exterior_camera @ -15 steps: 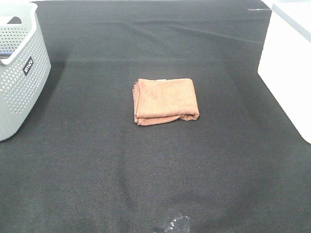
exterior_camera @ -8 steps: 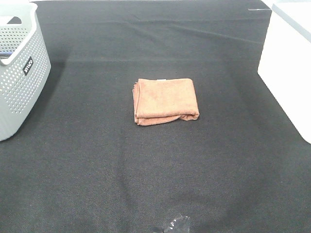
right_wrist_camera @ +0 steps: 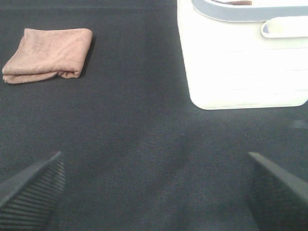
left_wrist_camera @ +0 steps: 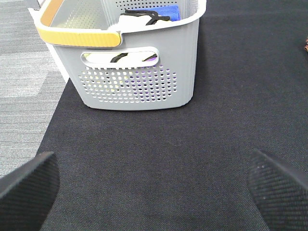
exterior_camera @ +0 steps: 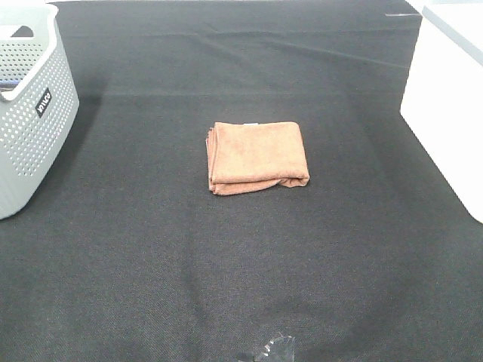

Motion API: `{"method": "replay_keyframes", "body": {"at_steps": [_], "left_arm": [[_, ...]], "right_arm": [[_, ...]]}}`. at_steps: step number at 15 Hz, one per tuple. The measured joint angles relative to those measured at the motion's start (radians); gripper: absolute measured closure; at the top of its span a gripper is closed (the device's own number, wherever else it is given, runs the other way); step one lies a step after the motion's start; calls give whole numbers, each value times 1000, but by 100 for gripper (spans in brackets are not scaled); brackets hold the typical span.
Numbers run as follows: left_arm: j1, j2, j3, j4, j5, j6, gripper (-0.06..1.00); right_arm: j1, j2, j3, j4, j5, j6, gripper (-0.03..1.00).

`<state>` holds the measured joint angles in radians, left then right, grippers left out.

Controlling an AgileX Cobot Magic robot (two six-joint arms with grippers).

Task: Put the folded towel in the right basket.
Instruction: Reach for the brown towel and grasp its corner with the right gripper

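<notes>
A folded orange-brown towel [exterior_camera: 256, 157] lies flat in the middle of the black table cover; it also shows in the right wrist view [right_wrist_camera: 47, 54]. The white right basket [exterior_camera: 447, 98] stands at the table's right edge and shows in the right wrist view [right_wrist_camera: 240, 57]. My right gripper [right_wrist_camera: 154, 192] is open and empty, low over the cover, well short of the towel and the basket. My left gripper [left_wrist_camera: 154, 187] is open and empty, facing the grey basket. Neither arm shows in the exterior view.
A grey perforated basket [exterior_camera: 30, 105] with an orange handle stands at the left edge, holding blue and white items [left_wrist_camera: 144, 17]. Grey floor [left_wrist_camera: 24, 86] lies beyond the cover's left edge. A crumpled clear scrap [exterior_camera: 273, 351] lies at the front edge.
</notes>
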<state>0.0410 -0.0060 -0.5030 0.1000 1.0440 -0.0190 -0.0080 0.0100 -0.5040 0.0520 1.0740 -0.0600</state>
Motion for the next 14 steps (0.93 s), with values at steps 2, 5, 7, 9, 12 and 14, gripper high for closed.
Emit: {"method": "replay_keyframes", "body": {"at_steps": [2,5,7,9,12,14], "left_arm": [[0,0,0,-2,0,0,-5],[0,0,0,-2,0,0,-5],[0,0,0,-2,0,0,-5],[0,0,0,-2,0,0,-5],[0,0,0,-2,0,0,-5],[0,0,0,-2,0,1,-5]], "right_arm": [[0,0,0,0,0,0,1],[0,0,0,0,0,0,1],[0,0,0,0,0,0,1],[0,0,0,0,0,0,1],[0,0,0,0,0,0,1],[0,0,0,0,0,0,1]]}}
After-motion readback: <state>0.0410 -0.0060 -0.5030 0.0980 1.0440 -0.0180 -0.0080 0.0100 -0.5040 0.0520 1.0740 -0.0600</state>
